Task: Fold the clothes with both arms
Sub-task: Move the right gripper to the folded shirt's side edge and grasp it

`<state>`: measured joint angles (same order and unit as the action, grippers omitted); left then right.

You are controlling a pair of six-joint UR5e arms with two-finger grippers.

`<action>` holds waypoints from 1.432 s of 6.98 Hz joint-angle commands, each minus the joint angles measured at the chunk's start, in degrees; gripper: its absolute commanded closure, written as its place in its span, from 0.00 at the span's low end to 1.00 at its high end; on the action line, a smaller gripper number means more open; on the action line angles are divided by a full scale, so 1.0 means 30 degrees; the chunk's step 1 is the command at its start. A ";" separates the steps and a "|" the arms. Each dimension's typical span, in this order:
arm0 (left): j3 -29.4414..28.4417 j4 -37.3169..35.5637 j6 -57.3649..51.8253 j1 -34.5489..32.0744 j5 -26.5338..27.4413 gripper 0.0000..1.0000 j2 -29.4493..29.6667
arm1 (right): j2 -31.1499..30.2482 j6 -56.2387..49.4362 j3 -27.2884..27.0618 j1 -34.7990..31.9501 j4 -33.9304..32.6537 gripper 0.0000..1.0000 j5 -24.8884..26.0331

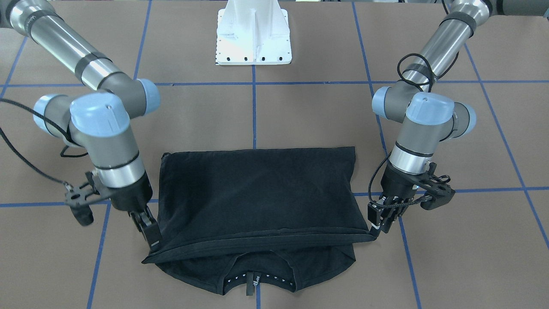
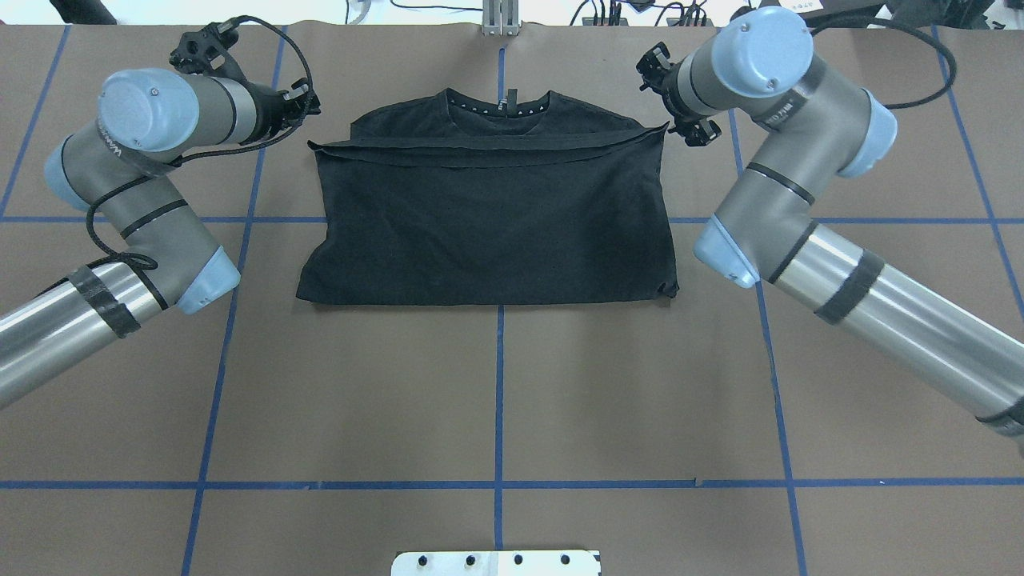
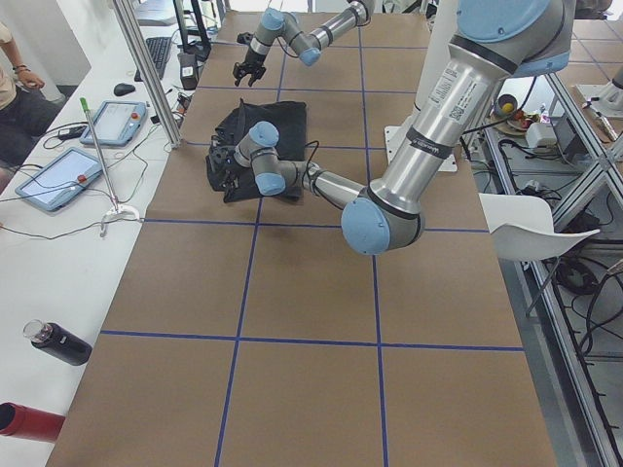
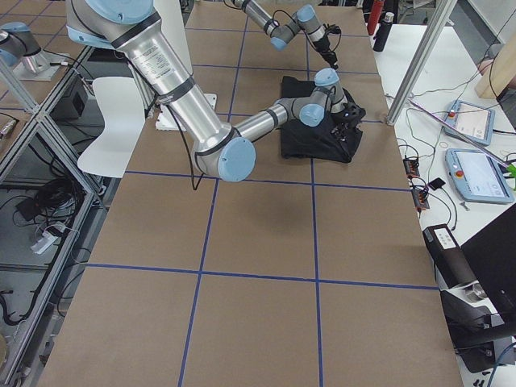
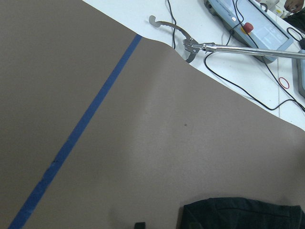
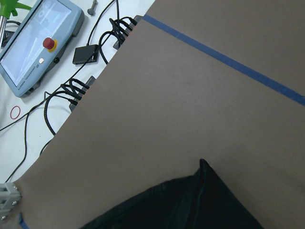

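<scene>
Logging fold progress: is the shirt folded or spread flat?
Folded in half: the shirt is doubled, its hem lying just short of the collar.

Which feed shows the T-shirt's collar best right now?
Exterior front-facing: the collar lies nearest, unobstructed, below the folded hem. Overhead shows it smaller at the far edge; side views make it too small; wrist cameras catch only fabric corners.

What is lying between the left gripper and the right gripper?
In the front-facing view, only the black T-shirt lies there; its folded-over edge runs from the right gripper across to the left gripper.
</scene>
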<state>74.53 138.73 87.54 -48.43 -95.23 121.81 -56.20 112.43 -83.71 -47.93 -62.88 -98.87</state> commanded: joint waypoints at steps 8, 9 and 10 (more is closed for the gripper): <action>0.1288 -0.0012 0.0204 -0.0057 0.0101 0.57 -0.0936 | -0.6493 0.0579 -0.5408 0.5515 0.0628 0.28 0.0756; 0.1288 -0.0012 0.0204 -0.0057 0.0072 0.57 -0.0936 | -0.6493 0.0550 -0.5407 0.5518 0.0628 0.39 0.0761; 0.1317 -0.0012 0.0204 -0.0057 0.0072 0.57 -0.0936 | -0.6493 0.0637 -0.5436 0.5518 0.0628 0.65 0.0761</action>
<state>78.43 138.69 88.16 -48.60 -94.98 119.02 -75.65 114.17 -99.96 -31.51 -61.00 -96.75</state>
